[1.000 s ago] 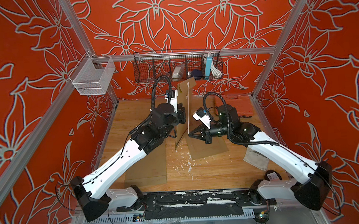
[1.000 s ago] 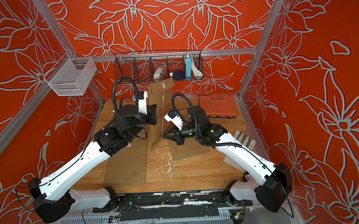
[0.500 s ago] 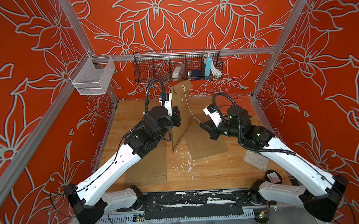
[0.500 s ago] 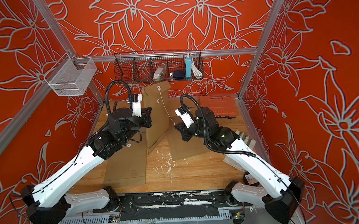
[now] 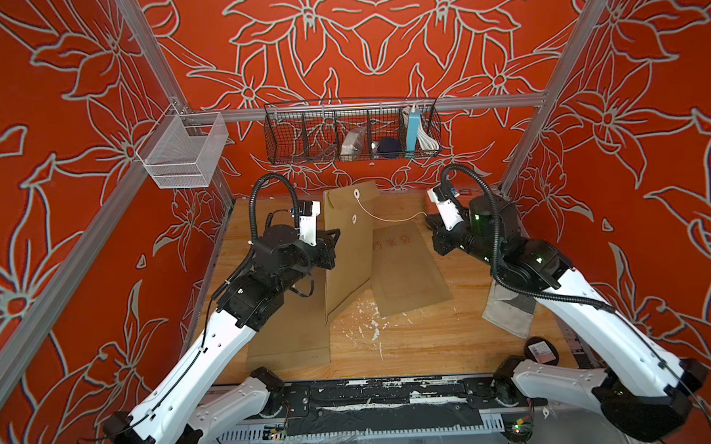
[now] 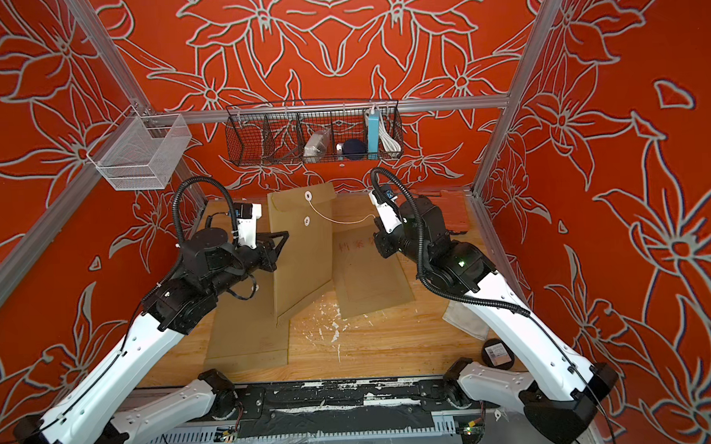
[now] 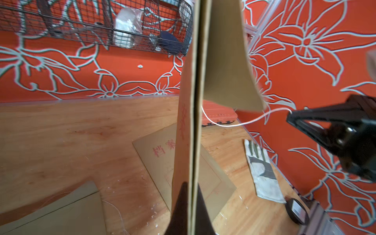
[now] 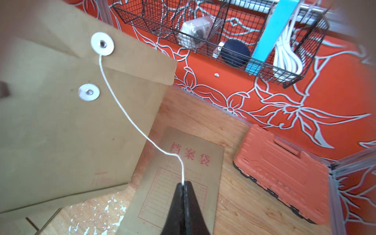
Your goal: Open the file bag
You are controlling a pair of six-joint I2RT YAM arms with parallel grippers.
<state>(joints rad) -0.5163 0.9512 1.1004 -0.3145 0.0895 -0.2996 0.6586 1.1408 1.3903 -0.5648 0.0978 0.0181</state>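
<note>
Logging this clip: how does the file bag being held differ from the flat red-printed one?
The held file bag stands upright, clamped by the left gripper; the flat file bag lies on the table. The held one shows its button side, string pinched by the right gripper; the flat one shows red print. Both are brown paper.

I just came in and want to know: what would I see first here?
A brown file bag stands upright mid-table, its edge pinched by the left fingers. The right fingers hold its white string out sideways. Loud red flowered walls surround everything.
</note>
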